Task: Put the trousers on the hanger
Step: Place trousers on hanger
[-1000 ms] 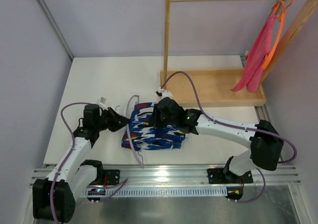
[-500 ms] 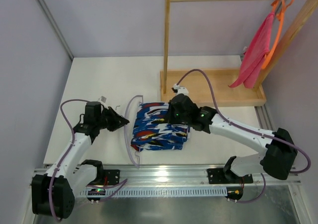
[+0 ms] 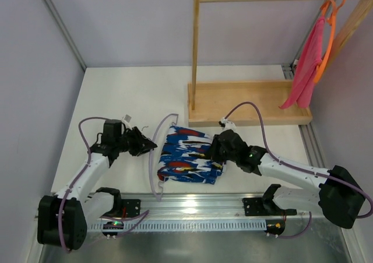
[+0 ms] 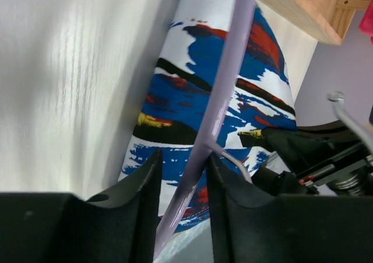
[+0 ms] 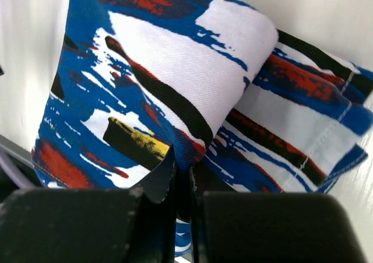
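The trousers, royal blue with white, red, black and yellow patches, lie folded on the white table between the arms. The pale lavender hanger curves along their left edge. My left gripper is slightly open around a bar of the hanger, which runs between its fingers. My right gripper is at the trousers' right side, shut on a fold of the trousers, with cloth pinched between its fingers. A thin silver wire joins the lavender bar.
A wooden rack stands behind, with its base, post and top rail. An orange hanger with a pink-red cloth hangs at its right end. A metal rail runs along the near edge.
My right gripper has drawn back to the right and nearer, pulling the trousers with it. My left gripper and the hanger have turned a little. The pink cloth has swung.
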Available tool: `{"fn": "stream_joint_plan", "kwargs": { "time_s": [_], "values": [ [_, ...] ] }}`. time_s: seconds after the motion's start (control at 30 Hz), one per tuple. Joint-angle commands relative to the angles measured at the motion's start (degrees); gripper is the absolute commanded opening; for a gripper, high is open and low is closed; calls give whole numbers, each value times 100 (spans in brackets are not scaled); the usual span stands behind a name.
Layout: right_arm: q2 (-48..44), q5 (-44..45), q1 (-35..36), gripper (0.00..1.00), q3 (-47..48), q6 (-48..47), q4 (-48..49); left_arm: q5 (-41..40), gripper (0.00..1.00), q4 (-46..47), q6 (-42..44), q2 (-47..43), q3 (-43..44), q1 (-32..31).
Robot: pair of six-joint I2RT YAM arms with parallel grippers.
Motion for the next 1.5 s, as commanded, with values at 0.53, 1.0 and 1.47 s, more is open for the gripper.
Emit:
{"fn": "stream_joint_plan", "kwargs": {
  "time_s": [0.53, 1.0, 1.47],
  "values": [
    [-195, -505, 57, 40, -712, 227, 687, -1193, 58, -505, -79, -992, -335, -74],
    [375, -505, 57, 42, -246, 42, 783, -711, 69, -5, -273, -1740, -625, -91],
    [850, -743, 57, 48, 53, 95, 1099, -104, 68, 434, -290, -1889, -677, -82]
  ]
}}
